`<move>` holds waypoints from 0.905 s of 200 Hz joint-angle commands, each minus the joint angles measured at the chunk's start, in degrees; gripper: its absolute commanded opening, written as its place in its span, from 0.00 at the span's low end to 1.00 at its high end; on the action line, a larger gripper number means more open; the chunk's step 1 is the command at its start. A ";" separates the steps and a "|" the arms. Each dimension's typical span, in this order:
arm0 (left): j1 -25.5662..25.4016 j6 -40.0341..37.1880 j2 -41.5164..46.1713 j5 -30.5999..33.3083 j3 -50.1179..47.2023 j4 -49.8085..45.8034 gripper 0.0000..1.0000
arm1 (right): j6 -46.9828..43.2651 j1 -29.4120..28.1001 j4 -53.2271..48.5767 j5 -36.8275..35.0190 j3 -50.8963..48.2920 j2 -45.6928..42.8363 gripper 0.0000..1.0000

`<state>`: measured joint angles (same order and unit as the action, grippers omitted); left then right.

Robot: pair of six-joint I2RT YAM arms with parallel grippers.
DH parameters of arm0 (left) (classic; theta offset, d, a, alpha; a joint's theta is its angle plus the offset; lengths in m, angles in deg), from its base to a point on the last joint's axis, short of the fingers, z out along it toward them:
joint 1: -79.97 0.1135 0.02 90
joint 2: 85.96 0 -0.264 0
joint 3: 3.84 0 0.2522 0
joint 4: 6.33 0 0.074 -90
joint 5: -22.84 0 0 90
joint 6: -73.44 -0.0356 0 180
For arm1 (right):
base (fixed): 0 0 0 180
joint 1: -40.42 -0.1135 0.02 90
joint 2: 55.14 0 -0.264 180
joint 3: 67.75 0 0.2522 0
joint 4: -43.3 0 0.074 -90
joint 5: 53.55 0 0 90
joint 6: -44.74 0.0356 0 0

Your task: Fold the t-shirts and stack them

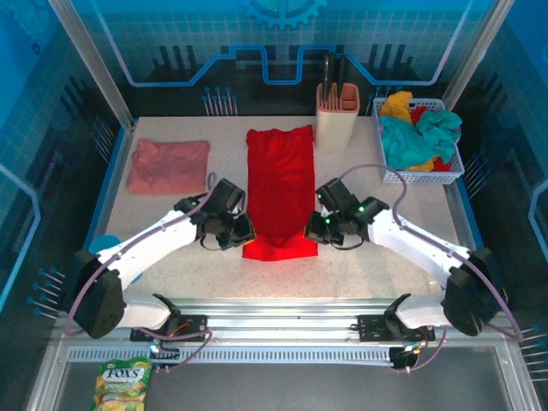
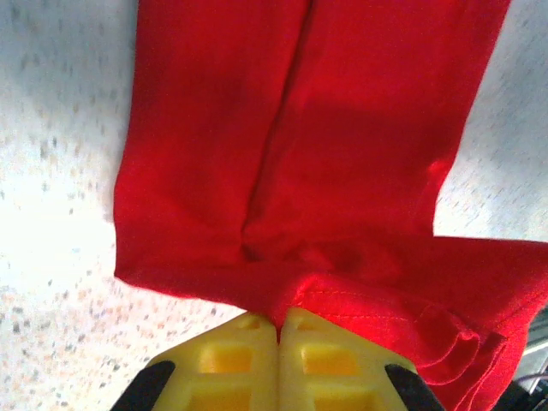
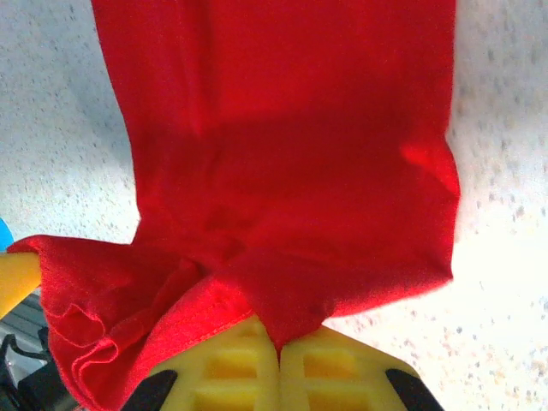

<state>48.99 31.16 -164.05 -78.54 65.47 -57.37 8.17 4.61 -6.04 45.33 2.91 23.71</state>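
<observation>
Hem grip is on: left gripper and right gripper each pinch a near corner of the red shirt. Shirt lies mid-tabletop, long axis pointing away to the far edge. Pink shirt, apparently folded, far-left corner.

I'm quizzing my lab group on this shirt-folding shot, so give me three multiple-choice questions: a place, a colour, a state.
1. The pink t-shirt lies: A) at the table's far left, B) in the basket, C) at the near edge.
2. The middle t-shirt is: A) blue, B) red, C) white.
3. The left gripper and right gripper are: A) open above it, B) shut on its near edge, C) shut on the pink t-shirt.
A: it sits folded near the far left corner. B: red cloth shows in each view. B: both wrist views show closed fingers pinching the red hem.
</observation>
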 commanded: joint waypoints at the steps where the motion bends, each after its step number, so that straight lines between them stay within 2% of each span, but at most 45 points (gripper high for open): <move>1: 2.88 -5.16 -4.04 -0.57 5.37 -2.10 0.00 | -7.06 2.82 -2.52 2.77 4.53 4.68 0.00; 51: 8.04 -10.02 -17.03 -0.54 18.28 -2.59 0.00 | -11.20 8.71 -0.57 5.81 11.18 14.83 0.00; 73: 8.95 -12.65 -23.54 1.33 24.84 -4.68 0.00 | -12.64 10.76 0.14 7.09 14.38 19.46 0.00; 103: 11.06 -13.65 -30.82 0.29 31.83 -5.83 0.00 | -14.38 13.35 0.30 8.48 19.64 25.75 0.00; 181: 15.06 -13.90 -36.54 -0.17 37.24 -5.78 0.00 | -15.54 16.93 -1.37 11.22 30.33 35.95 0.00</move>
<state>62.46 18.86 -199.22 -78.32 100.53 -61.87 -6.14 20.04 -5.60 54.73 30.37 57.26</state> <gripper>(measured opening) 0.052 0.061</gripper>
